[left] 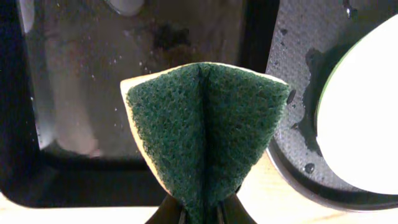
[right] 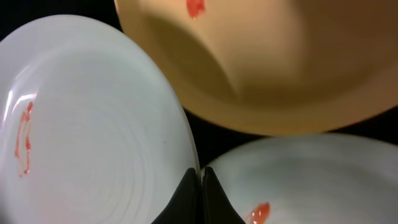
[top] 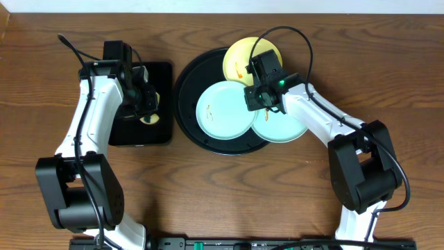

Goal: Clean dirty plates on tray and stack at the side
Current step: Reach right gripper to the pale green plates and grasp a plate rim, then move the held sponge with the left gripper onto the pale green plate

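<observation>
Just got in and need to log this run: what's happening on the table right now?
The left arm's fingers pinch a folded sponge over the small rectangular tray. The right arm's fingers are shut, tips down where the rims of two green plates meet on the round black tray. A yellow plate lies there too. All three show orange smears, and none is stacked at the side yet.

Both the left arm (top: 89, 128) and the right arm (top: 320, 119) are white tubes joined by bulky black joint housings, the largest being the rounded black blocks farthest from the tray (top: 186, 90). A thin black cable (top: 283, 28) arcs over the right arm's end nearest the tray, where a small green light (top: 282, 84) glows. The right gripper (right: 200, 171) has slim black wedge-shaped fingers.
</observation>
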You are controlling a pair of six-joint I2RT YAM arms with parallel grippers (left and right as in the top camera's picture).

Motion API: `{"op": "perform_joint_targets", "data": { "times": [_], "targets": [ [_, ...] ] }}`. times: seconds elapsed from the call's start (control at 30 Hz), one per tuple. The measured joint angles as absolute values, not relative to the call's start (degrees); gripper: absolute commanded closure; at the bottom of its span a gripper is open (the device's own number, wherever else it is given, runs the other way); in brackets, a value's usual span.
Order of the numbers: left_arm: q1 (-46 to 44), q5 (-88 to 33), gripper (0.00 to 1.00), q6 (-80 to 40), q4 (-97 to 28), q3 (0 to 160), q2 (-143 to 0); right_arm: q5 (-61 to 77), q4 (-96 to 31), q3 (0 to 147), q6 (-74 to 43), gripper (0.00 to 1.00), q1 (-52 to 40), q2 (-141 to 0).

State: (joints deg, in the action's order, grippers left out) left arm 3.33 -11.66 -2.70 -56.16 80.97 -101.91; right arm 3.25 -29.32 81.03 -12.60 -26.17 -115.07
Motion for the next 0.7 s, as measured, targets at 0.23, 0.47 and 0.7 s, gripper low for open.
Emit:
{"op": "perform_joint_targets", "data": {
  "times": [0.23,0.47,0.7],
  "targets": [
    [3.33,-11.66,0.93,-3.46,-52.53,80.97,-101.91,-0.32,-31.05,81.03,-13.3,0.99,-26.41,-107.83],
    [3.05,-11.92,0.93,-4.47,-48.25,80.97,-101.8,-8.51,-37.65,82.52,-16.36,0.99,-29.19,-98.08],
    [-1.89,-12.12,0.93,-4.71,-44.91,80.97,-97.89,-9.85,-42.52,82.52,-23.53,0.99,-31.31,-101.47]
  ]
}}
